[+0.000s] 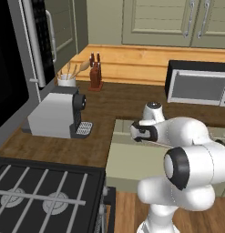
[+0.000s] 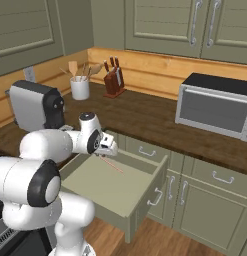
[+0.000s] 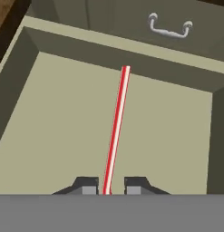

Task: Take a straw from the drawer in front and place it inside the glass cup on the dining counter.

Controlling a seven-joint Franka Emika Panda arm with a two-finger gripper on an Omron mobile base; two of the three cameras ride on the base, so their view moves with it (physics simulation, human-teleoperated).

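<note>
Your hand [image 3: 107,190] is nearly closed, its two fingertips [image 3: 88,186] pinching the straw [image 3: 116,131], which runs from the bottom centre of the hand view up towards the middle. In the right base view, the straw [image 2: 111,164] slants out above the open drawer [image 2: 126,200], centre frame, below the dark worktop [image 2: 145,120].

counter [image 2: 145,120]: dark wood grain | drawer [image 2: 115,192]: matt sage paint (smooth) | straw [image 3: 115,131]: glossy red, white-striped
</note>
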